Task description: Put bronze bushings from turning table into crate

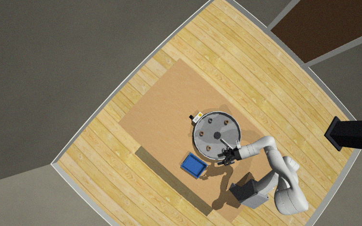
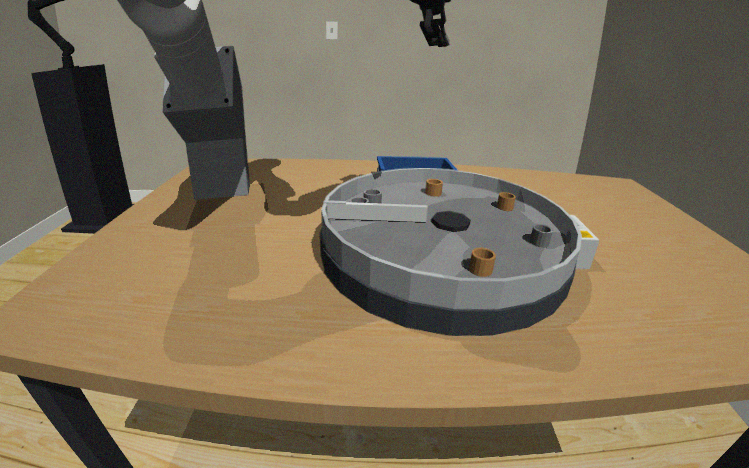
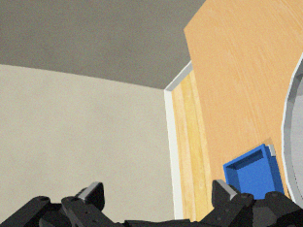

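The grey turning table (image 2: 449, 244) holds three bronze bushings (image 2: 433, 186) (image 2: 505, 200) (image 2: 482, 261) and steel bushings (image 2: 372, 195) (image 2: 541, 235). From above, the bronze ones (image 1: 226, 122) (image 1: 201, 133) (image 1: 208, 148) stand around the black hub. The blue crate (image 2: 415, 162) sits on the table just behind the turning table; it also shows from above (image 1: 194, 165) and in the wrist view (image 3: 254, 172). My gripper (image 2: 433, 26) is open and empty, high above the turning table's rim on the crate side (image 1: 224, 158). Its spread fingers have nothing between them.
A white bar (image 2: 376, 210) lies fixed from the turning table's rim to its hub. A white box with a yellow label (image 2: 585, 239) sits against the rim. The arm's grey base (image 2: 214, 122) stands on the table's far left. A black column (image 2: 77, 145) stands beside the table.
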`<act>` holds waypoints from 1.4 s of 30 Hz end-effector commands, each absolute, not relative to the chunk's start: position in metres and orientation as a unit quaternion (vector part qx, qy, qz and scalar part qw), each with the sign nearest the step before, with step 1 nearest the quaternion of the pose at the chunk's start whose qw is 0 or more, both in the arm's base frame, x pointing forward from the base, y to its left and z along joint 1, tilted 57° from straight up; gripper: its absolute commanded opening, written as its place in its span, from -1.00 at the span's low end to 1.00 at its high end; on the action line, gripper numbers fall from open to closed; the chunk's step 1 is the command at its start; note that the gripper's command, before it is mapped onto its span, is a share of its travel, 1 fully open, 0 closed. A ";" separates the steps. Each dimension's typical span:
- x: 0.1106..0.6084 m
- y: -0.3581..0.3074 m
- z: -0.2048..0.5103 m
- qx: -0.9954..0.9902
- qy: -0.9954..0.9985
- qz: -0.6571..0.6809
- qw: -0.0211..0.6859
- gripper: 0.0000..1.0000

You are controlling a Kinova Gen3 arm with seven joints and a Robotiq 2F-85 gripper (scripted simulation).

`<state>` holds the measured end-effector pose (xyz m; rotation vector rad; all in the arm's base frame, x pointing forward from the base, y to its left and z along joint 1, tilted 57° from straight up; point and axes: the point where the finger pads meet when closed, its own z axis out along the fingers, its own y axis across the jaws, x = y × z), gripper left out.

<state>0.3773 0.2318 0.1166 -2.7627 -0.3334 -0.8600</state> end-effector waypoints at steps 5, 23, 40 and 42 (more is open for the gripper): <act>0.373 0.250 0.118 -0.948 -0.106 -0.295 0.061 1.00; 0.373 0.249 0.119 -0.954 -0.069 -0.284 -0.062 1.00; 0.374 0.249 0.120 -0.945 -0.033 -0.267 -0.184 1.00; 0.374 0.249 0.120 -0.945 -0.033 -0.267 -0.184 1.00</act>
